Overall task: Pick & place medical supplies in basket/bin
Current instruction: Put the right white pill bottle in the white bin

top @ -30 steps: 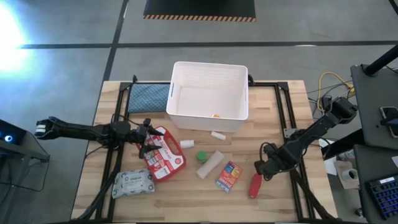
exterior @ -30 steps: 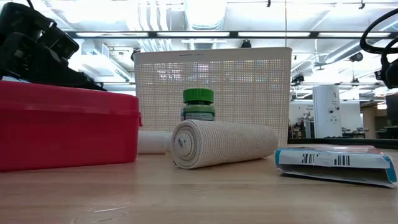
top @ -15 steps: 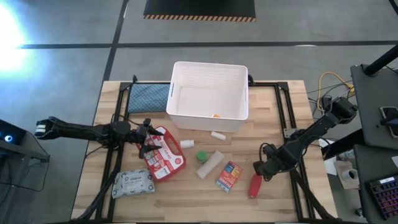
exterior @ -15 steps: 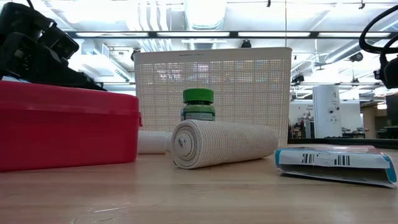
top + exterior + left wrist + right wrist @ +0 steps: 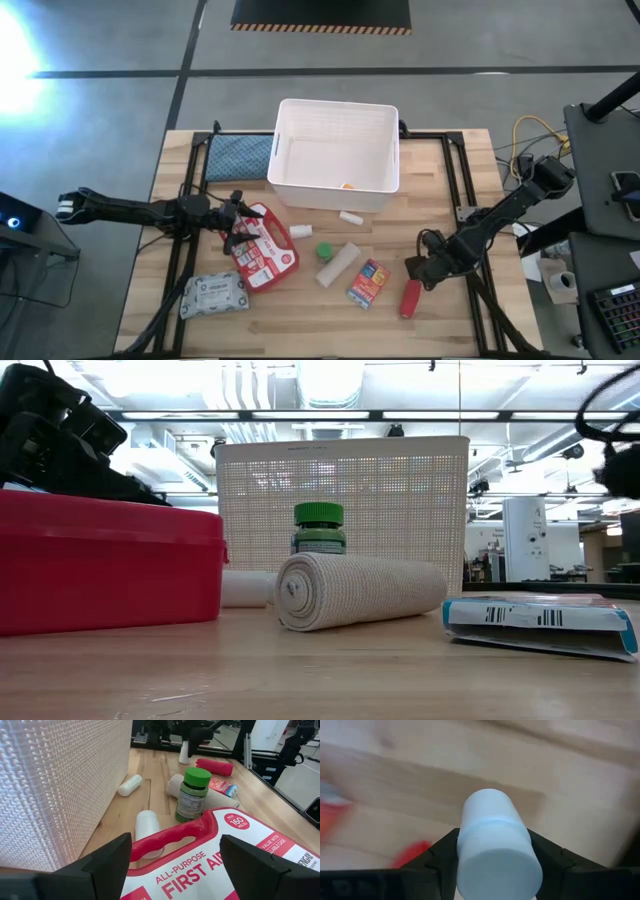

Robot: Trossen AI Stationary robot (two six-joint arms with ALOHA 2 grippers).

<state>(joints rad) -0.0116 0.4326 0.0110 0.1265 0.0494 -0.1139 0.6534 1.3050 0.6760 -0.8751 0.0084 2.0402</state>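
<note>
First-aid pouch [image 5: 235,855]: large red "ALL-PURPOSE FIRST AI…" (cut off by the gripper finger), "160 PIECES" in a round badge, "VALUE WITH …ELLABLE CASE" beside it; other labels unreadable.

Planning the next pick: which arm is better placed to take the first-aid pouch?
Left. The left gripper is at the first-aid pouch, open fingers flanking its red handle. The right gripper is far off beside the red tube, holding a white piece.
</note>
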